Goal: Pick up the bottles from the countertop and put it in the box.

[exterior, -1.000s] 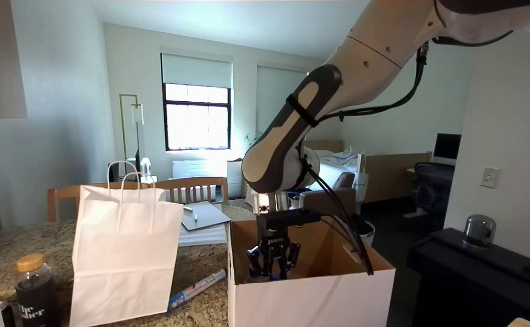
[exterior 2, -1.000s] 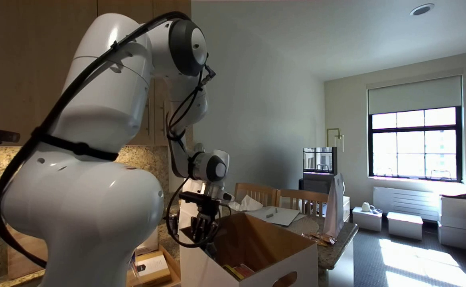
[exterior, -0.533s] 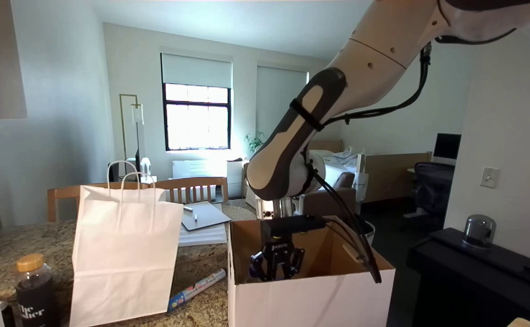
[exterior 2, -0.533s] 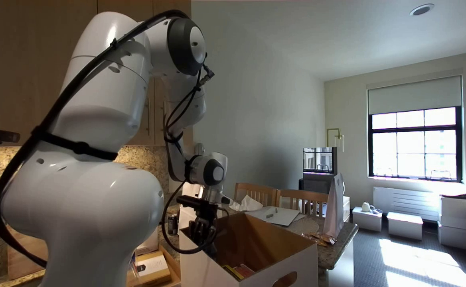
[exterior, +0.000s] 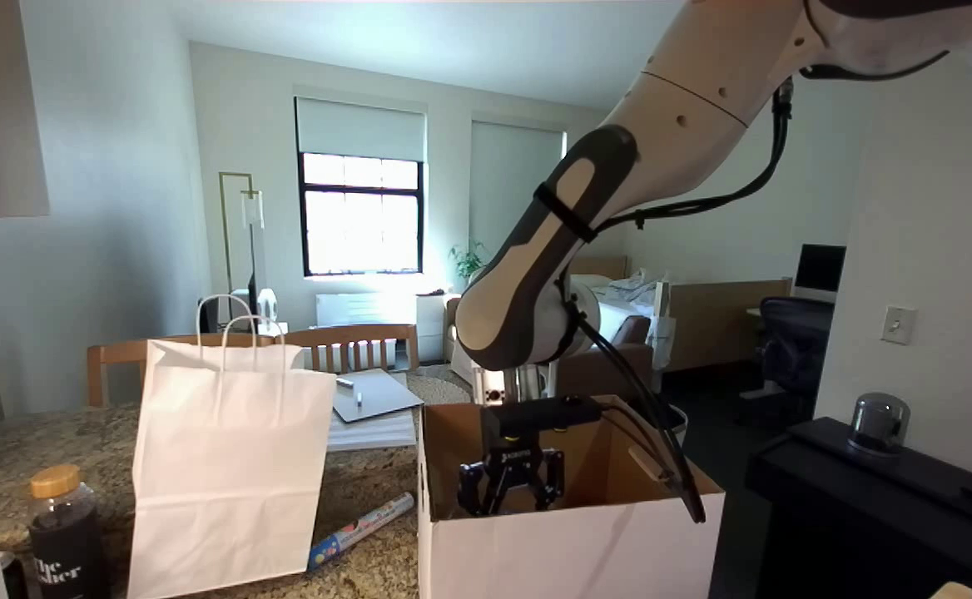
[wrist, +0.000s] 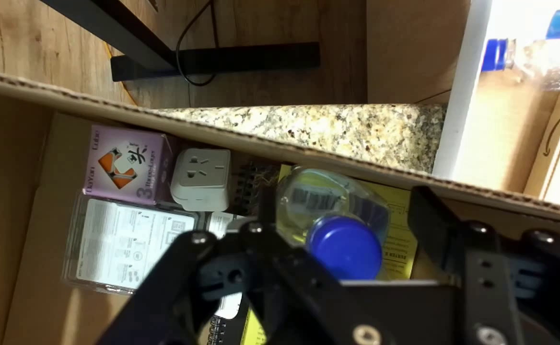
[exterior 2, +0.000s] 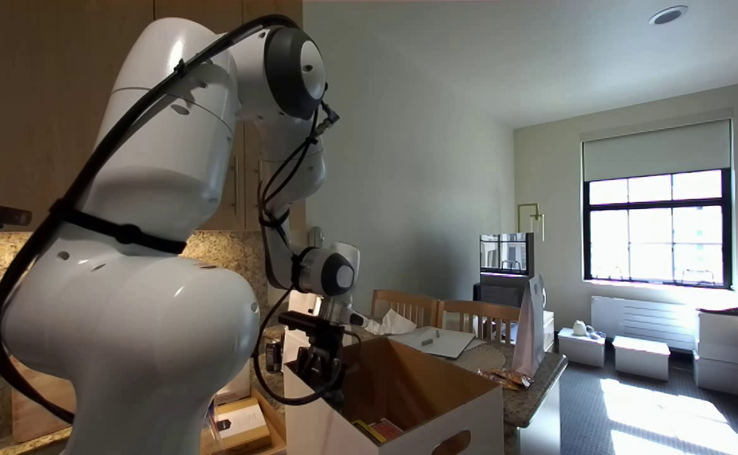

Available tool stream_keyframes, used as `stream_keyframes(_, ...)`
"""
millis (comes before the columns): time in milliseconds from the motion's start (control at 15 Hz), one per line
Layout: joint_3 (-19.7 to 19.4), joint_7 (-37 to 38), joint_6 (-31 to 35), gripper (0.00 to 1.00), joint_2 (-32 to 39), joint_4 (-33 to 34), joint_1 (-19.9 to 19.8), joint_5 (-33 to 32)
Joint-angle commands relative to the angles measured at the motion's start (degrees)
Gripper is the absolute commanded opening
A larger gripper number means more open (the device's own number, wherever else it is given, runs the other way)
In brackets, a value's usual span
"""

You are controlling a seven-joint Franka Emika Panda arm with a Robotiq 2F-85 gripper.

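Observation:
My gripper (wrist: 344,199) reaches down into the cardboard box (exterior: 569,549), its jaws spread. Between the fingers (wrist: 431,215), a clear bottle (wrist: 309,191) with a blue cap (wrist: 344,247) rests inside the box by the wall; a gap shows between it and the right finger. In both exterior views the box hides this bottle. Outside the wall, a second clear bottle (wrist: 495,55) with a blue cap lies at the wrist view's upper right. A dark bottle (exterior: 66,541) with an orange-brown lid stands on the speckled countertop (exterior: 28,449).
Inside the box are a purple cube carton (wrist: 126,165), a white plug adapter (wrist: 201,177) and flat packages. A white paper bag (exterior: 232,474) and a colourful tube (exterior: 361,531) are beside it. Another tan carton (exterior 2: 242,430) sits near the arm's base.
The arm has come down slightly and shifted right in an exterior view. The jaws, close together a second ago with blue showing at them, have spread apart and let the bottle go.

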Motion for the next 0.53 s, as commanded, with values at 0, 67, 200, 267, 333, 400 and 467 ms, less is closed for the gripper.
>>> stream_keyframes(0, 0.46, 0.82, 3.06, 0.99, -3.54, -4.36, -0.41, 2.05)
stream_keyframes(67, 0.44, 0.91, 3.74, 1.00, -4.00, -5.04, -0.47, 2.45)
stream_keyframes(200, 0.43, 1.10, 5.03, 1.00, -5.11, -6.68, -0.56, 3.24)
stream_keyframes(267, 0.40, 1.40, 5.96, 1.00, -5.92, -7.76, -0.57, 3.65)
stream_keyframes(333, 0.50, 1.31, 6.94, 1.00, -6.85, -8.85, -0.62, 4.30)
stream_keyframes(400, 0.49, 1.87, 7.95, 1.00, -8.03, -10.20, -0.52, 4.58)
stream_keyframes(467, 0.56, 2.15, 9.01, 1.00, -9.28, -11.59, -0.53, 5.04)
